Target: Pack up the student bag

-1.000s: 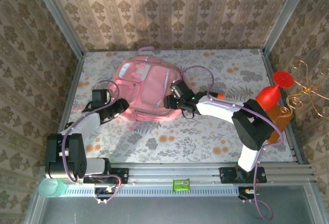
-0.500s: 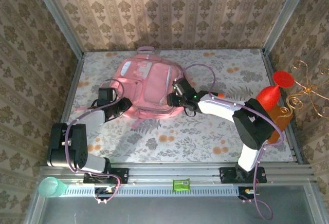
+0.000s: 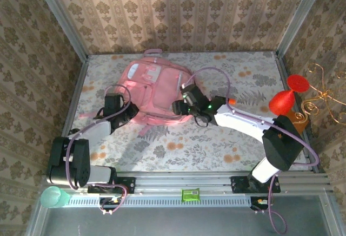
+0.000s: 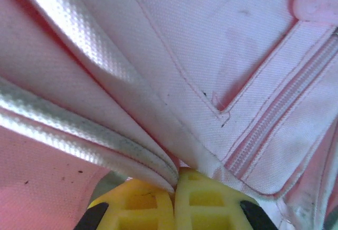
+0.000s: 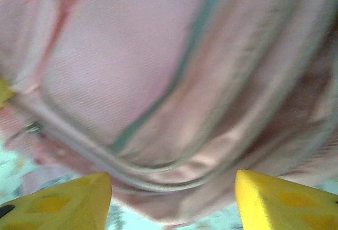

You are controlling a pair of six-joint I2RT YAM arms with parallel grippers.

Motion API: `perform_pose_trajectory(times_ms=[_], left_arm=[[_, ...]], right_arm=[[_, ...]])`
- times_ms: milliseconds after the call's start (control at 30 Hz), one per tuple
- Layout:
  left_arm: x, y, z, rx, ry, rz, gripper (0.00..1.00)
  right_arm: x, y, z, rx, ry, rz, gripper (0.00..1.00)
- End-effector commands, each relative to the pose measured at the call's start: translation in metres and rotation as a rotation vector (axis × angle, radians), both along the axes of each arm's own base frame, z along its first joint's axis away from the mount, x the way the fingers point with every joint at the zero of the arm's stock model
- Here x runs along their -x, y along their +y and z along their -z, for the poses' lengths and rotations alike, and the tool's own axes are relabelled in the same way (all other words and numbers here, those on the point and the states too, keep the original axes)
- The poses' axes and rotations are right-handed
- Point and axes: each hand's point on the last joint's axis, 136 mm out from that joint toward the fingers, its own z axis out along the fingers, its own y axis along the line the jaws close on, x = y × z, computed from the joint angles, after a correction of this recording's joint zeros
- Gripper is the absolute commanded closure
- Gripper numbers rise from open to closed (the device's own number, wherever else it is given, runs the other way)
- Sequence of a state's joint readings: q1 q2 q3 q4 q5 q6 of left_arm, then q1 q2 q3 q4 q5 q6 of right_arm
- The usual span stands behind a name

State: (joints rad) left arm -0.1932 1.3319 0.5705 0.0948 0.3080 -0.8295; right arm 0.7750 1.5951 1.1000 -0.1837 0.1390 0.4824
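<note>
The student bag (image 3: 154, 87) is a large pink backpack lying flat at the back middle of the floral table. My left gripper (image 3: 127, 115) is at its lower left edge. In the left wrist view the yellow fingertips (image 4: 158, 188) are pressed together, pinching a piped fold of the bag (image 4: 211, 40); the gripper (image 4: 175, 174) is shut on it. My right gripper (image 3: 177, 106) sits at the bag's lower right edge. In the right wrist view it (image 5: 171, 180) is open, its yellow fingers (image 5: 79, 195) wide apart, with the bag's rounded edge (image 5: 121, 56) just beyond them.
An orange marker (image 3: 232, 101) lies beside the right forearm. A red cone-shaped object (image 3: 285, 102), a brown block (image 3: 297, 119) and a gold wire stand (image 3: 324, 98) sit at the right edge. A teal cup (image 3: 52, 197) is near the left base. Patterned walls enclose the table.
My left gripper has closed on the bag's lower left edge after moving in toward it. The right gripper has opened wider, and the right arm's elbow has swung to the right.
</note>
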Motion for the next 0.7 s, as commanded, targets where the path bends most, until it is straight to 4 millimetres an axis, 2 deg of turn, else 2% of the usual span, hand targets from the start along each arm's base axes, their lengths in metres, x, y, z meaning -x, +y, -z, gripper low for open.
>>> perform_pose_trajectory(times_ms=[0,133,233,367,467,667], left_arm=[[0.012,-0.013,-0.006,0.033,-0.008,0.032,1.00],[0.015,-0.015,-0.012,0.036,-0.019,0.035,1.00],[0.015,-0.015,-0.017,0.036,-0.031,0.037,1.00],[0.015,-0.016,-0.021,0.035,-0.041,0.043,1.00],[0.016,-0.017,-0.020,0.037,-0.040,0.047,1.00],[0.018,-0.017,-0.022,0.034,-0.049,0.054,1.00]], right_arm=[[0.031,0.047,0.003,-0.056,0.070,-0.075,0.36],[0.058,0.108,0.018,-0.123,0.131,-0.156,0.39],[0.063,0.134,0.033,-0.151,0.157,-0.172,0.44],[0.055,0.154,0.047,-0.214,0.175,-0.157,0.52],[0.048,0.168,0.050,-0.248,0.173,-0.166,0.56],[0.019,0.179,0.053,-0.366,0.180,-0.144,0.66]])
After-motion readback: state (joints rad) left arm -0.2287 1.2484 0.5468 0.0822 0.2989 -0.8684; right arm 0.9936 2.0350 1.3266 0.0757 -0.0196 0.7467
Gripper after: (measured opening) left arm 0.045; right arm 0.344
